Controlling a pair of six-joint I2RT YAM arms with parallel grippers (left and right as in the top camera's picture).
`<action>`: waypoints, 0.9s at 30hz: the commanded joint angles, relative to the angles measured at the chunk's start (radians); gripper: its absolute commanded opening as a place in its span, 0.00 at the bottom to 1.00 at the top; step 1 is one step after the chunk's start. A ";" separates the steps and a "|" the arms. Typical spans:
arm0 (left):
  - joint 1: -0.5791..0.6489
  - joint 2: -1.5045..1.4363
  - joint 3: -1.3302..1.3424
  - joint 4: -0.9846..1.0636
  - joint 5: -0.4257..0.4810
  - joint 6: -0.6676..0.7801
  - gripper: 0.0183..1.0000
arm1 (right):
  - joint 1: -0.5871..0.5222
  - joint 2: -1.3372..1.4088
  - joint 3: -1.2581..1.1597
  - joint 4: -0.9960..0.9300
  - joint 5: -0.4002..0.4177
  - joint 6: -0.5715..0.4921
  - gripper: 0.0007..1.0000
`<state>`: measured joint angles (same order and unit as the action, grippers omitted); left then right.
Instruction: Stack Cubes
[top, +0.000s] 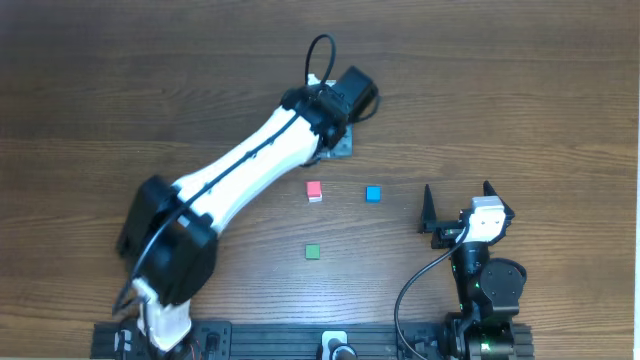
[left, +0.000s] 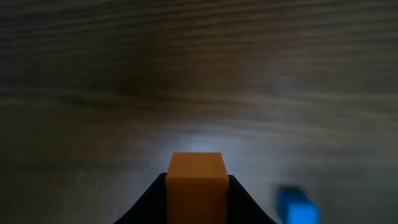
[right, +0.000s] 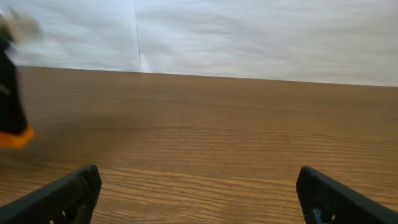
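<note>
An orange cube (left: 196, 185) sits clamped between the fingers of my left gripper (left: 196, 199), which is shut on it above the wood. In the top view that gripper (top: 338, 148) hangs past the middle of the table, just beyond the other cubes. A pink cube (top: 314, 190), a blue cube (top: 373, 193) and a green cube (top: 312, 252) lie apart on the table. The blue cube (left: 297, 205) also shows beside the left gripper. My right gripper (top: 458, 208) stands open near its base, right of the blue cube, holding nothing; its fingers (right: 68, 193) frame bare table.
The wooden table (top: 120, 90) has wide free room at the left and far side. A pale wall (right: 261, 37) rises beyond the table's far edge. The left arm (right: 9, 93) with the orange cube shows at the side of the right wrist view.
</note>
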<state>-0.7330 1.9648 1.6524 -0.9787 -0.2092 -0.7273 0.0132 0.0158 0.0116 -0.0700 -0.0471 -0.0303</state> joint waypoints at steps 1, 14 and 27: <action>-0.055 -0.069 0.010 -0.060 -0.055 -0.092 0.08 | -0.007 -0.009 -0.006 -0.001 -0.012 -0.001 0.99; -0.106 -0.160 -0.245 0.002 -0.043 -0.246 0.06 | -0.007 -0.009 -0.006 -0.001 -0.012 -0.001 0.99; -0.103 -0.135 -0.246 0.014 -0.034 -0.246 0.07 | -0.007 -0.009 -0.006 -0.001 -0.012 -0.001 0.99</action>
<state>-0.8402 1.8435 1.4124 -0.9699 -0.2432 -0.9554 0.0132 0.0158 0.0116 -0.0700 -0.0475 -0.0303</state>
